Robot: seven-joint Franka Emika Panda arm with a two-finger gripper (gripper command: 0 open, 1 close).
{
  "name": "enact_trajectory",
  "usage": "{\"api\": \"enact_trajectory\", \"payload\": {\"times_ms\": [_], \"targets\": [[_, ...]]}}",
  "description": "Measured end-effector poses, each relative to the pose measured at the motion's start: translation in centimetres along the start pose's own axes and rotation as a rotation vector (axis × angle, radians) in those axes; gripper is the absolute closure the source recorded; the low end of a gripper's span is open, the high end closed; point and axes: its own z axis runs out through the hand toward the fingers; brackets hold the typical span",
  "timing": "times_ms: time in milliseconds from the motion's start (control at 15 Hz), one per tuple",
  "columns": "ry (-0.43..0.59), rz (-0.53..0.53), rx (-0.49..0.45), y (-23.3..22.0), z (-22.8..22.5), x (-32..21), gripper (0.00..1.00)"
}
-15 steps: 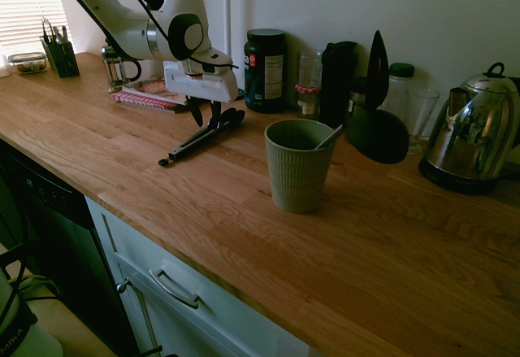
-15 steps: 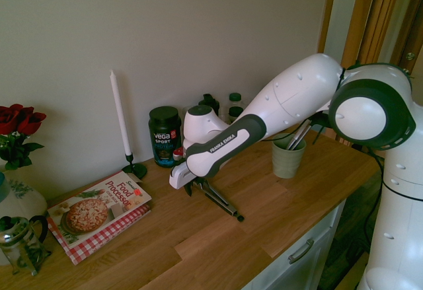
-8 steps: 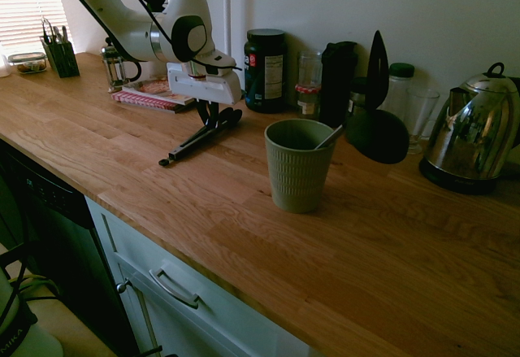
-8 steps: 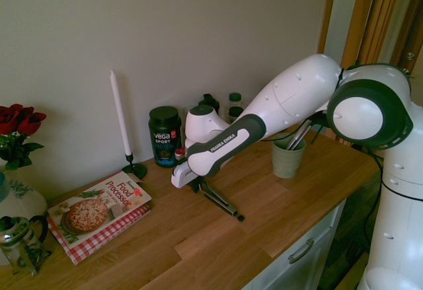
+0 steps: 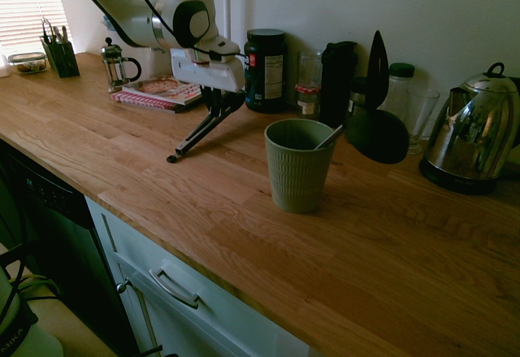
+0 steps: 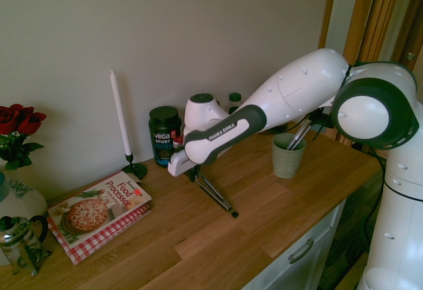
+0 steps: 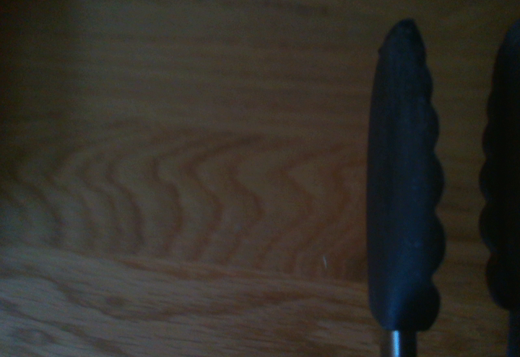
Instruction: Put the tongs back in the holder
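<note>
A French press [image 5: 113, 71] is standing beside the cookbooks [image 5: 158, 91]. Next, the gripper [image 5: 218, 106] is clenching the black tongs [image 5: 201, 132], which are slanting down over the wooden countertop [image 5: 154, 202], left of the holder. The green ribbed holder [image 5: 297, 171] is standing upright, with the black ladle [image 5: 377, 121] in it and the metal kettle [image 5: 471, 133] farther right.

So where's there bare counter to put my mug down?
Widest is in front of the kettle, right of the green cup. Another lies between the tongs and the counter's front edge. It's crowded along the wall, from the black tub to the kettle.
</note>
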Motion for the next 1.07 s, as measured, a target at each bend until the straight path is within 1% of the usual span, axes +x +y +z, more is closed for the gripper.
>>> {"api": "enact_trajectory", "payload": {"times_ms": [200, 333, 600, 733, 867, 1000, 1067], "targets": [[0.031, 0.017, 0.066, 0.9, -9.4, 0.8, 1.0], [0.05, 0.026, 0.106, 2.3, -14.8, 0.6, 1.0], [0.103, 0.05, 0.133, 5.8, -21.5, 1.5, 1.0], [0.151, 0.074, 0.139, 8.5, -26.2, 3.1, 1.0], [0.2, 0.11, 0.145, 12.2, -32.6, 4.6, 1.0], [0.236, 0.16, 0.117, 16.0, -37.7, 5.7, 1.0], [0.245, 0.183, 0.104, 17.8, -39.1, 6.2, 1.0]]}}
